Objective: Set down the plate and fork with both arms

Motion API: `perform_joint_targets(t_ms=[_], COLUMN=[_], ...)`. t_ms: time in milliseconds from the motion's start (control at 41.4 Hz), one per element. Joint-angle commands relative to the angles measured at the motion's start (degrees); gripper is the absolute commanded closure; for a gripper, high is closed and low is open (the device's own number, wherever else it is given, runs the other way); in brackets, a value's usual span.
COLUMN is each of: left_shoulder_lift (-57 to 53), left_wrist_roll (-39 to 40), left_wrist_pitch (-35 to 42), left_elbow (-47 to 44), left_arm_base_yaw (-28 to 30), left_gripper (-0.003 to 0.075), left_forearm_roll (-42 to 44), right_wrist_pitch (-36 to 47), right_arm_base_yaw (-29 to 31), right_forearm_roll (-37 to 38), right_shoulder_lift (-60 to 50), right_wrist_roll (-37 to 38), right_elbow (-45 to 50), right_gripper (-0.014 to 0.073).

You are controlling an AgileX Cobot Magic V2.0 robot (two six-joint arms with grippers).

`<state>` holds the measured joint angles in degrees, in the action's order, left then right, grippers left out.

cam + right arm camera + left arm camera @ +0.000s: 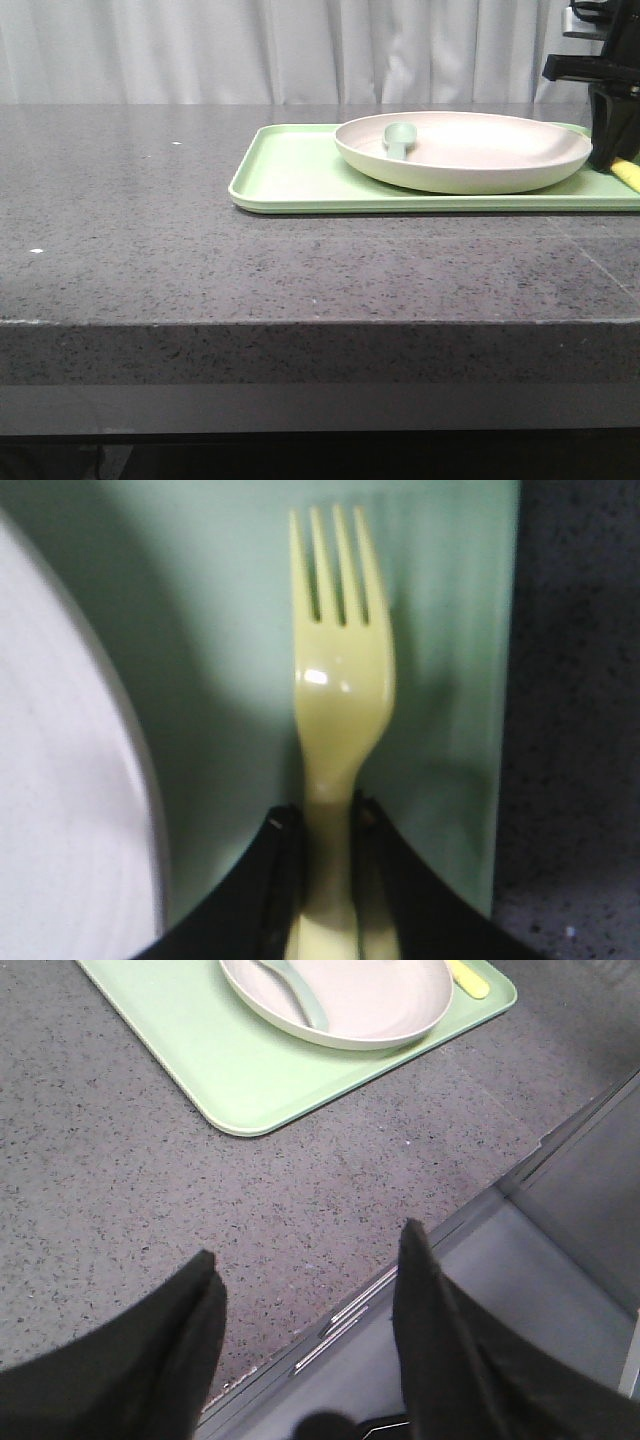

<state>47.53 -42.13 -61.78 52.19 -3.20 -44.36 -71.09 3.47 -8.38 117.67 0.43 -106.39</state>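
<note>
Your right gripper (328,880) is pinching the fork (338,690) by its handle, one finger on each side, with the neck and head sticking out past the fingertips. The fork's long axis is running straight out from the gripper, tines pointing away from it and bowl facing up toward the wrist camera. In the front view you are seeing only a short yellow piece of the fork (627,174) below the right gripper (612,150), at the far right of the tray (290,175). Whether the fork is resting on the tray or lifted just off it, you cannot tell.

The plate (470,150) is sitting on the tray, toward its right half, with a spoon (399,137) lying inside it at its left side. The plate's rim is lying just beside the fork, so the fork is sitting in the narrow strip between the plate and the tray's right edge.

Your left gripper (305,1290) is hanging over the bare table (120,1210) near its front edge, fingers spread and holding nothing, well apart from the tray.
</note>
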Motion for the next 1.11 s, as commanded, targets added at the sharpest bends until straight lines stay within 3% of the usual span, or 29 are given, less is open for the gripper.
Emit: perform_joint_targets(t_ms=[0,121,242,701,1087], left_shoulder_lift=[-0.4,-0.4,-0.4,-0.4,-0.4], left_wrist_roll=[-0.1,-0.1,-0.1,-0.1,-0.1], left_wrist_pitch=[2.2,2.2,2.2,2.2,2.2], left_elbow=[1.4,1.4,1.4,1.4,1.4], left_arm_base_yaw=[0.1,0.1,0.1,0.1,0.1], left_gripper=[0.0342,0.0342,0.0342,0.0342,0.0342], left_forearm_roll=[-3.3,-3.3,-3.3,-3.3,-3.3], right_wrist_pitch=[-4.9,-4.6,-4.5,-5.5,1.9], right_arm_base_yaw=[0.4,0.4,0.4,-1.3,-8.0], right_forearm_roll=[-0.2,0.0,0.0,0.0,0.2], right_shoulder_lift=[-3.2,-3.2,-3.7,-17.5,-44.8], right_wrist_roll=[-0.7,-0.7,-0.7,-0.7,-4.5], right_elbow=[-1.3,-1.3,-1.3,0.8,21.2], right_gripper=[0.0457,0.0323,0.0261,0.0262,0.0262])
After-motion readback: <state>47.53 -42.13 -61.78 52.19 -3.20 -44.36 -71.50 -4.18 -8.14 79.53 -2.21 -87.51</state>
